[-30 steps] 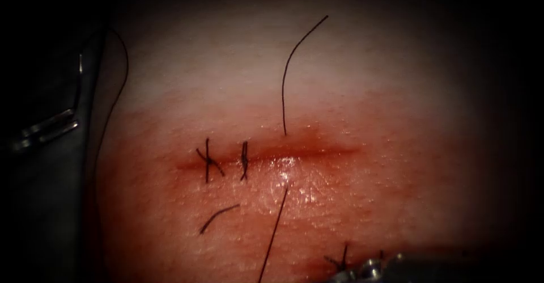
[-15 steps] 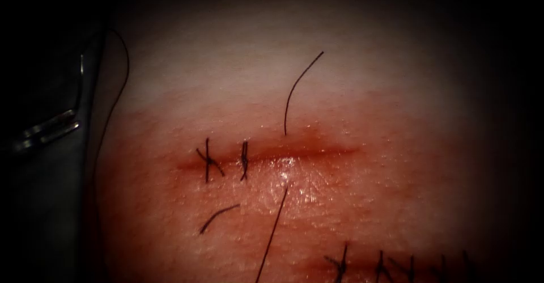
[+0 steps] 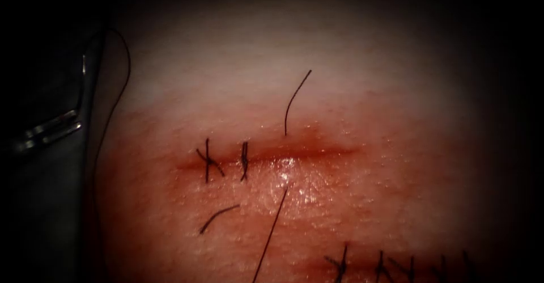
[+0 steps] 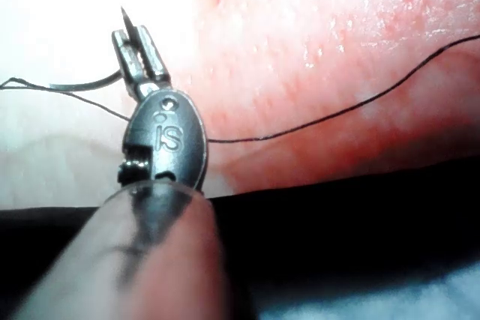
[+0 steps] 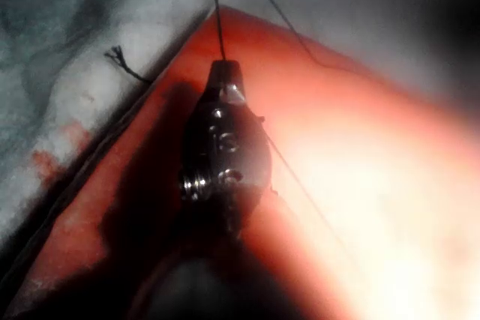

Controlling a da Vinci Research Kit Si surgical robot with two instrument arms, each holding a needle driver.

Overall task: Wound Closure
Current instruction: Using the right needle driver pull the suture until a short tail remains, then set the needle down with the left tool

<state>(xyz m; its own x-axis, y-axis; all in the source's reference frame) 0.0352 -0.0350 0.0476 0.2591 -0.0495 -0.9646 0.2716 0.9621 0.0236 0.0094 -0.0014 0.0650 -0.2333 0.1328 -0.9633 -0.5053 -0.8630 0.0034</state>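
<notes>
The cut (image 3: pixel 272 152) runs across the tissue (image 3: pixel 368 203), with two tied stitches (image 3: pixel 207 159) at its left end. To their right the thread (image 3: pixel 294 98) enters the tissue just above the cut, leaving a short free tail. It comes out below the cut and runs down out of view. The left tool (image 4: pixel 135 35) is shut on the needle (image 4: pixel 82 84) close to its point, clear of the tissue. Thread (image 4: pixel 337 110) trails across the tissue behind it. The right tool (image 5: pixel 223 67) is shut on the thread (image 5: pixel 215 13), which runs taut from its tip.
A cut end of thread (image 3: pixel 218 218) lies below the stitches. Another row of stitches (image 3: pixel 343 263) sits at the bottom. A dark arm part with metal glints (image 3: pixel 51 129) stands at the left edge, with thread (image 3: pixel 116 101) looping beside it. White cloth (image 5: pixel 67 73) borders the tissue.
The free tail above the cut has grown shorter as thread slid through the tissue. The right tool's tip has left the bottom edge of the endoscope view.
</notes>
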